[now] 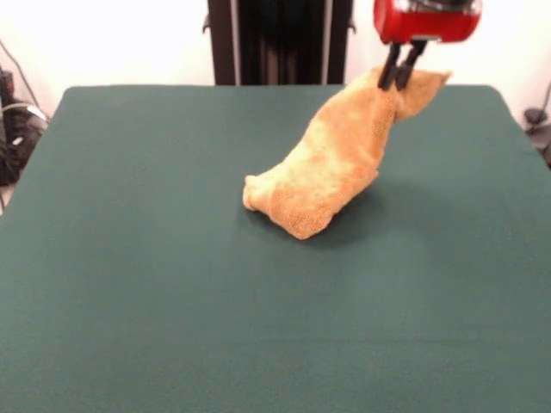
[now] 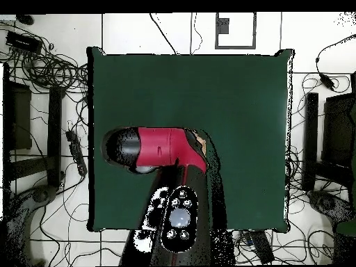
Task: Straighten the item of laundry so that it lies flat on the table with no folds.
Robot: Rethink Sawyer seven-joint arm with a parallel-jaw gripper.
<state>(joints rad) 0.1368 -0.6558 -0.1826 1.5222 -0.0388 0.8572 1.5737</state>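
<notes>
The orange-tan towel (image 1: 331, 163) is bunched and hangs in a slanted drape. Its upper corner is lifted at the far right and its lower end rests crumpled on the dark green table (image 1: 129, 258) near the middle. My gripper (image 1: 401, 76) is shut on that upper corner, holding it well above the table. In the overhead view the red and black arm (image 2: 160, 147) covers the gripper and nearly all of the towel. Only a small tan bit of the towel (image 2: 200, 143) shows beside the arm, over the table (image 2: 243, 104).
The robot's dark pedestal (image 1: 275, 39) stands behind the far table edge. Cables and gear lie off the table's left side (image 1: 13, 129). In the overhead view, cables and black stands (image 2: 55, 132) surround the table on both sides.
</notes>
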